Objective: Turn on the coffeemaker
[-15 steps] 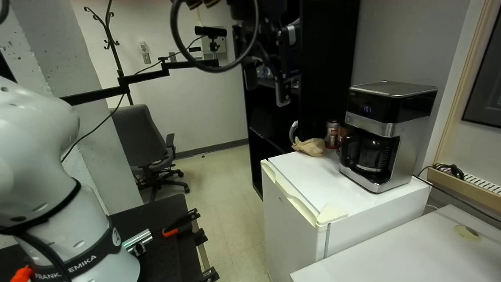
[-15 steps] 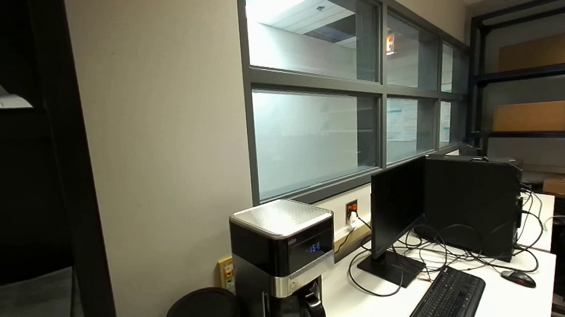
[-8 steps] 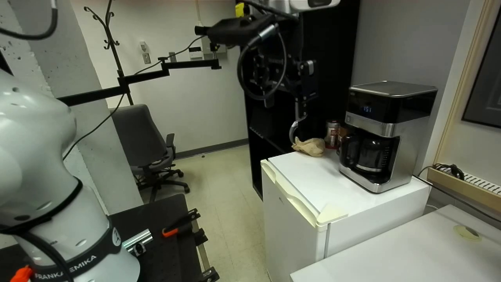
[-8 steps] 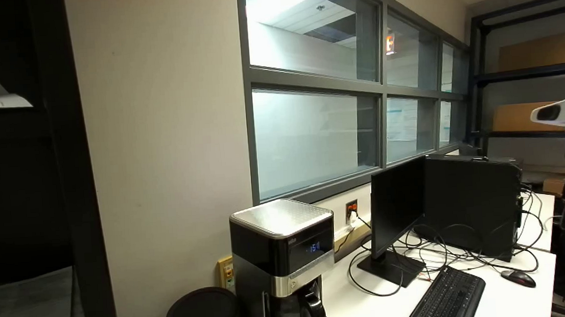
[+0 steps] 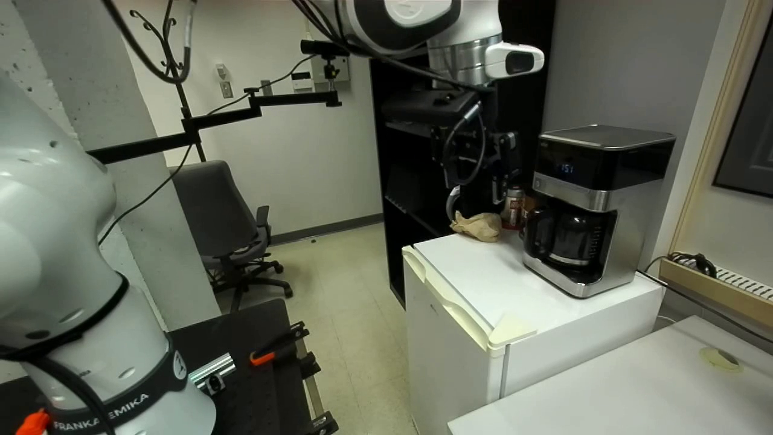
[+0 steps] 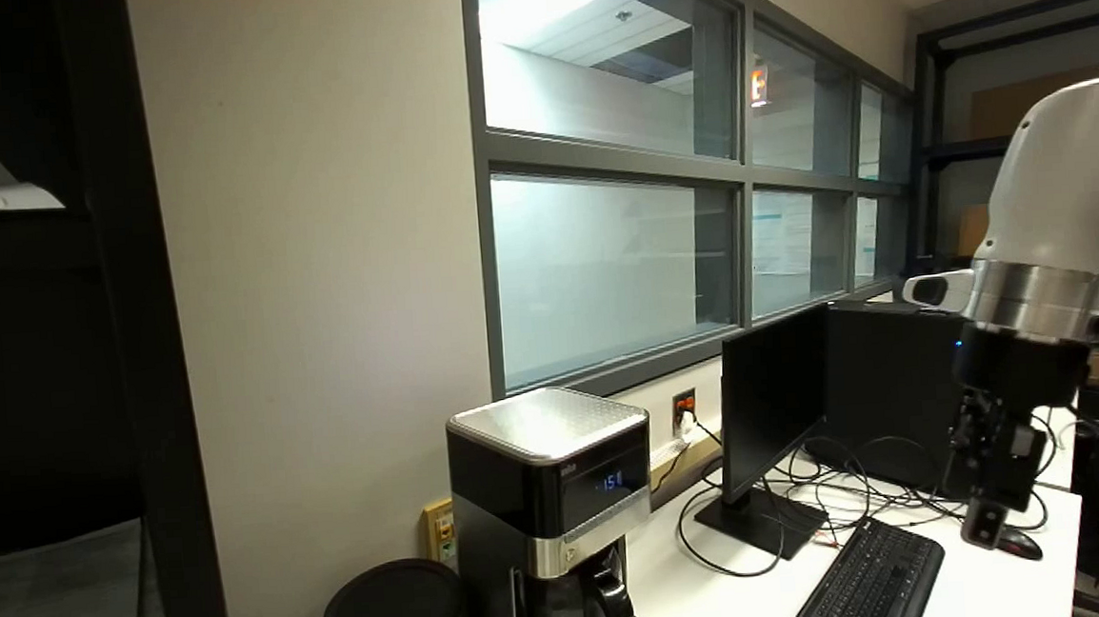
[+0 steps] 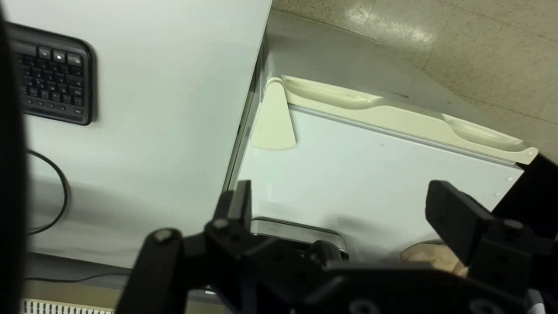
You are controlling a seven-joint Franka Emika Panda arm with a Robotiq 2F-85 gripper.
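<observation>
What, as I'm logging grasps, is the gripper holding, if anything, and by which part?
Nothing: the gripper is open, its fingers apart, with nothing clasped between them.

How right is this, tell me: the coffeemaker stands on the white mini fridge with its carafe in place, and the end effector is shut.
Not quite: the end effector is open, not shut; the wrist view shows its fingers wide apart. The coffeemaker does stand on the white mini fridge with its carafe in place.

Black and silver-grey coffeemaker
</observation>
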